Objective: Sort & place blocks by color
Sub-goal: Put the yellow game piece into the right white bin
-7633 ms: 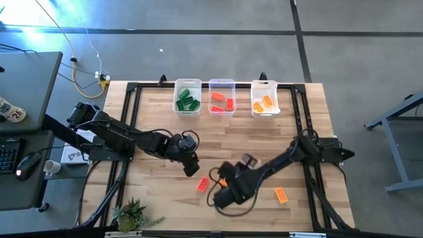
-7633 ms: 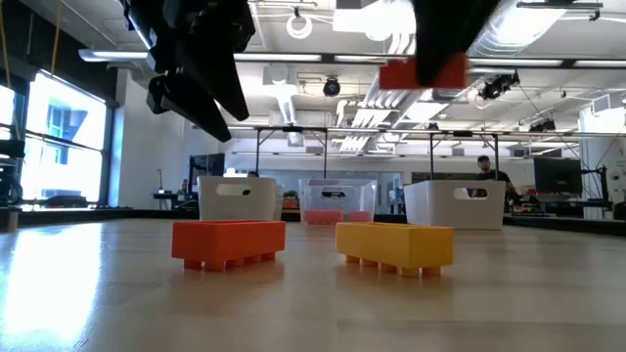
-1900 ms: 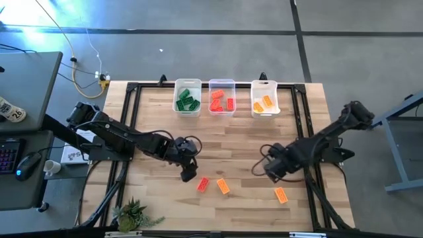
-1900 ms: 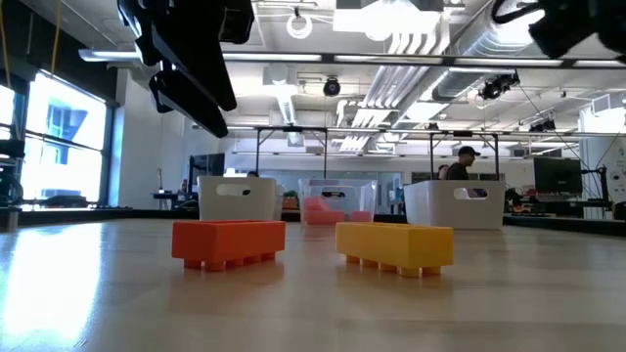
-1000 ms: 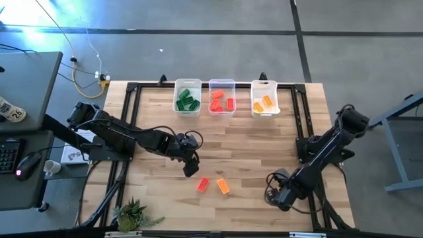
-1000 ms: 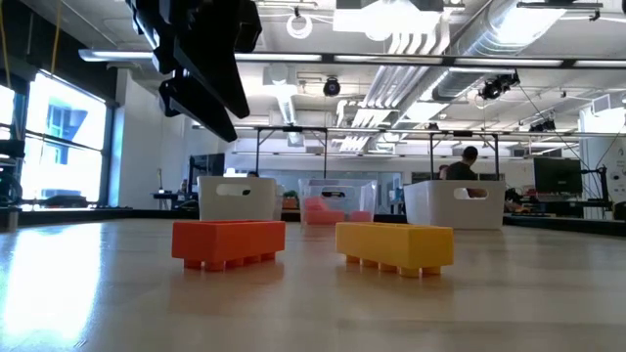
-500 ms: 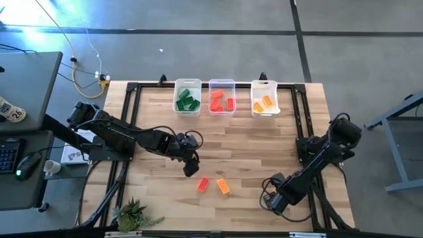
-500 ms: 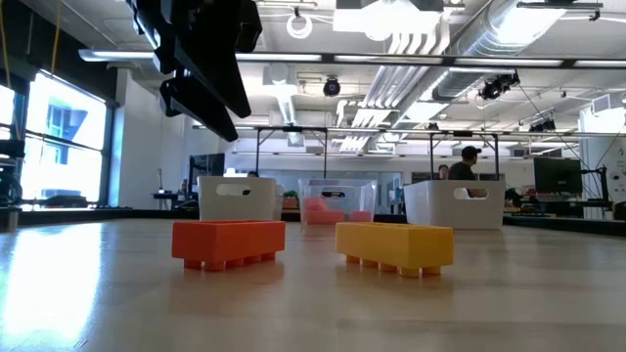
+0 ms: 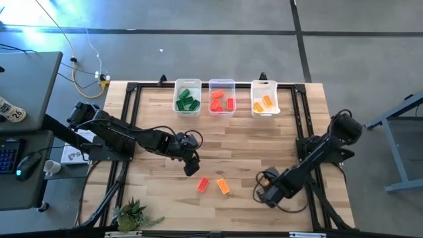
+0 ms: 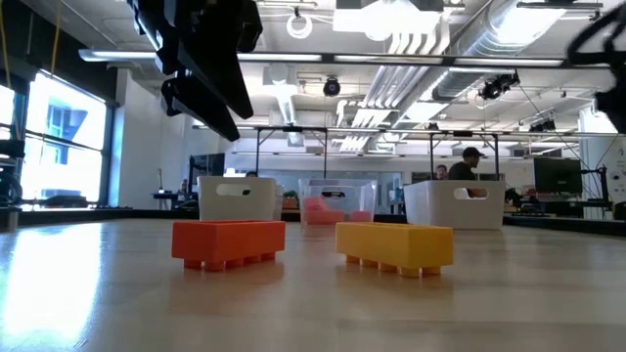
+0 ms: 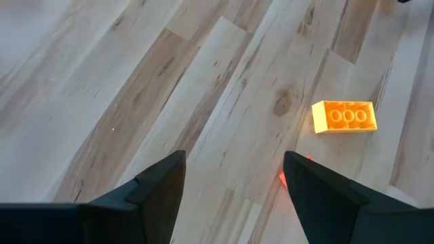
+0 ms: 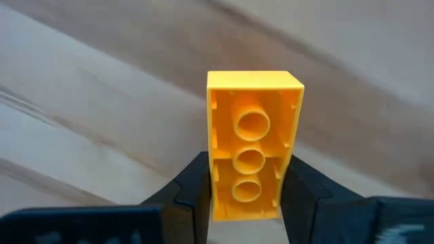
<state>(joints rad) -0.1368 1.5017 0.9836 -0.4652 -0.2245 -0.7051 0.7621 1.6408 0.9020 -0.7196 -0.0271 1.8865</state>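
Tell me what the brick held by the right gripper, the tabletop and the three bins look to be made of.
Orange brick, clamped in the right gripper: moulded plastic, smooth with a slight sheen; hollow underside with round tubes shows. Tabletop: pale wood planks, matte, with visible grain and a knot in the left wrist view. Bins: probably thin plastic, white to translucent, the bricks inside showing through the middle one in the low view.

A red block hides mostly behind the left tool's finger.
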